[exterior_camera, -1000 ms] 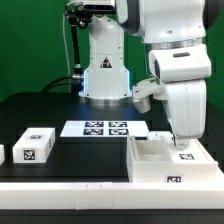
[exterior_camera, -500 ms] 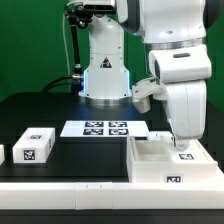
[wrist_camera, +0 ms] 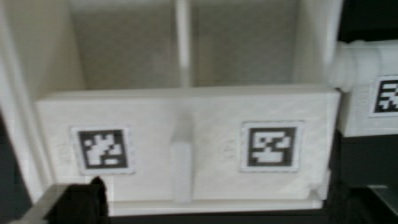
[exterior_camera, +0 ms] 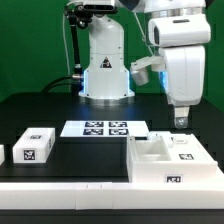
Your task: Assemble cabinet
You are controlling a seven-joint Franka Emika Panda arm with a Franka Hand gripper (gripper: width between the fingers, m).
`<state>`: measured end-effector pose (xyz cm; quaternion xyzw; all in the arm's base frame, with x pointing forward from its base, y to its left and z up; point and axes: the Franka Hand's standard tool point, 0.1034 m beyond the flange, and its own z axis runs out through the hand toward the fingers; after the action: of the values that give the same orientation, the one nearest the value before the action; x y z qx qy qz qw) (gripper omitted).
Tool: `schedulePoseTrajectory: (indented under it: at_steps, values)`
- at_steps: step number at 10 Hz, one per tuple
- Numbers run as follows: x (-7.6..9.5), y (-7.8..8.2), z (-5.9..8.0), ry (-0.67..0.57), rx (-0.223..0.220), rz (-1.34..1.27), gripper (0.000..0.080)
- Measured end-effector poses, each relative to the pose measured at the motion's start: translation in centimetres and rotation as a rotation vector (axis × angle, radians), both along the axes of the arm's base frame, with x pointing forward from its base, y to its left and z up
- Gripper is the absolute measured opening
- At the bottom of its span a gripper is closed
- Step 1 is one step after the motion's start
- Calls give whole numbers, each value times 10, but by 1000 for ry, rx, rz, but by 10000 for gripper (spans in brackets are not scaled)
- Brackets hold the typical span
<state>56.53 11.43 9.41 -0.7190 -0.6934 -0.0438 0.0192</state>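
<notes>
**End effector (exterior_camera: 180, 119) hovering empty over cabinet box (exterior_camera: 165, 165)**

The end effector is hanging above the box, its fingers (wrist_camera: 75, 203) spreading wide and gripping nothing. The box is sitting at the counter's (exterior_camera: 90, 162) front corner on the exterior view's right.

place: robotics lab | evidence: white robot arm (exterior_camera: 105, 70) on black table (exterior_camera: 90, 158), tag-printed marker board (exterior_camera: 105, 128)
</notes>
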Motion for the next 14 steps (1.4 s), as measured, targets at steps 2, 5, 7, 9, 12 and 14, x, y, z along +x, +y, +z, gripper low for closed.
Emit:
schedulePoseTrajectory:
  at_steps: [2, 5, 7, 9, 12, 14]
  values:
    - [2, 0, -1, 1, 1, -1, 639]
    - [2, 0, -2, 3, 1, -2, 649]
    - [1, 0, -2, 4, 1, -2, 649]
    - [1, -1, -3, 5, 1, -2, 649]
    - [-22, 6, -3, -7, 1, -7, 649]
    - [-58, 5, -1, 2, -19, 14, 649]
